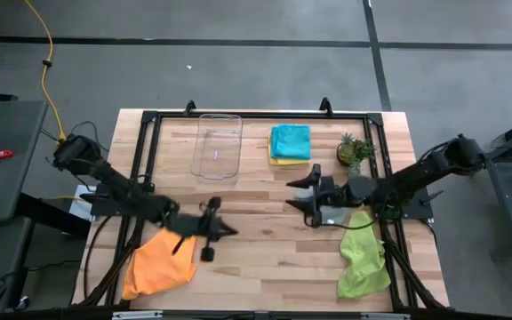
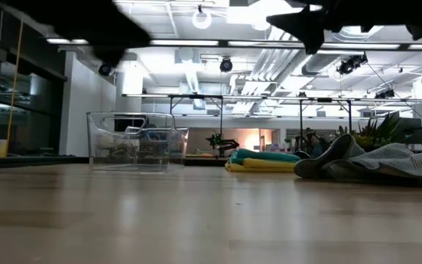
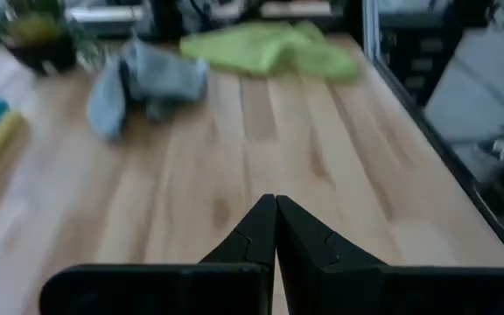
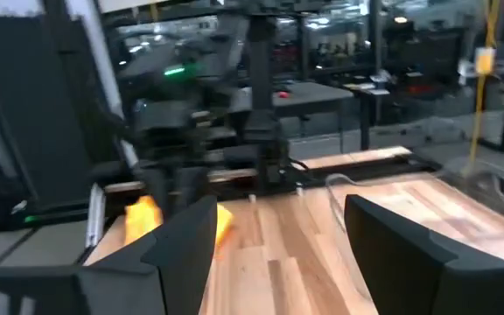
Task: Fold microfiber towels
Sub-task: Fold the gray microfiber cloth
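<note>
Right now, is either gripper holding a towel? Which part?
Nothing held. Left gripper is shut on nothing above bare wood beside the orange towel; right gripper is open and empty at mid-table.

Clear plastic tray (image 1: pixel 217 148) at the table's (image 1: pixel 265 249) far side, small potted plant (image 1: pixel 355 151) near the far right corner

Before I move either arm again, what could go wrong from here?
The plant stands close by the right arm's wrist; a swing that way could tip it. The grey towel lies bunched under the right arm, hidden from above, so aiming for it by the high view is unsafe. The left gripper is shut near the orange towel and might drag it off the near edge.
</note>
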`<state>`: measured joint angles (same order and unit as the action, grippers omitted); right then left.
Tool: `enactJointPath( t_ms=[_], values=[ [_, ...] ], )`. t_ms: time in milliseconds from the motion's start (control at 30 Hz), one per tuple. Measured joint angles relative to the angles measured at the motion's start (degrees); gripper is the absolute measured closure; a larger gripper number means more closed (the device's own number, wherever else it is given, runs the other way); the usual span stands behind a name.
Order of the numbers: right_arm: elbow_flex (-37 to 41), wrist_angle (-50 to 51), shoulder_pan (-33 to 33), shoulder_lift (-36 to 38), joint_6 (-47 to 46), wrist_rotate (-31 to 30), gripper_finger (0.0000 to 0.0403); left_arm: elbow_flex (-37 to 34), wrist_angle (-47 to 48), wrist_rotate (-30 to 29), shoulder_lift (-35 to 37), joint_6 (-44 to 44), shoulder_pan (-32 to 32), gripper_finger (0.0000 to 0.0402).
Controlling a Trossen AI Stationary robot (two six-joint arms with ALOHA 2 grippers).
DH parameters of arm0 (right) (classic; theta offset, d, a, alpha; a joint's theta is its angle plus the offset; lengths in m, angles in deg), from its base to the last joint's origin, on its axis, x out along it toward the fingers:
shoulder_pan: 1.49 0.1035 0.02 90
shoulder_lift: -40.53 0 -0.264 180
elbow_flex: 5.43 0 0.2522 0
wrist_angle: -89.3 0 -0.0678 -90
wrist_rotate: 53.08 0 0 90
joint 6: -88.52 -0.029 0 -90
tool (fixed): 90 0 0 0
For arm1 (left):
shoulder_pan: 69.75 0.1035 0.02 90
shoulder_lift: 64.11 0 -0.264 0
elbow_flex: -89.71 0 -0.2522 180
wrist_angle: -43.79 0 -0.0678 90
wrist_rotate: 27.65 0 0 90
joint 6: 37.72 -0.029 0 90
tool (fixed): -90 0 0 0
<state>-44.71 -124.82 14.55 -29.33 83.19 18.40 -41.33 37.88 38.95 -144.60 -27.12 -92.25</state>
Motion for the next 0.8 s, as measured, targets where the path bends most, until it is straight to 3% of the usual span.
enactJointPath(
  t_ms=[167,400,500,667,800],
  values=[
    [-0.63,0.48,3.16,0.0,4.26,-0.01,0.016,0.0,-8.7,8.28,0.76,-5.95,8.51,0.0401],
    [-0.65,1.79,3.91,0.0,5.63,-0.76,0.016,0.02,-8.51,8.95,4.78,-9.45,5.39,0.0401],
    [-0.65,1.81,3.91,0.0,5.79,-0.76,0.016,0.02,-4.12,4.37,8.25,-10.76,2.15,0.0401],
    [-0.65,1.75,3.86,0.0,5.8,-0.74,0.016,0.02,4.59,-9.68,15.45,-10.81,-2.9,0.0401],
    [-0.65,1.57,3.3,0.0,5.8,-0.55,0.016,0.02,6.88,-11.87,18.12,-10.64,-5.29,0.0402]
  ],
)
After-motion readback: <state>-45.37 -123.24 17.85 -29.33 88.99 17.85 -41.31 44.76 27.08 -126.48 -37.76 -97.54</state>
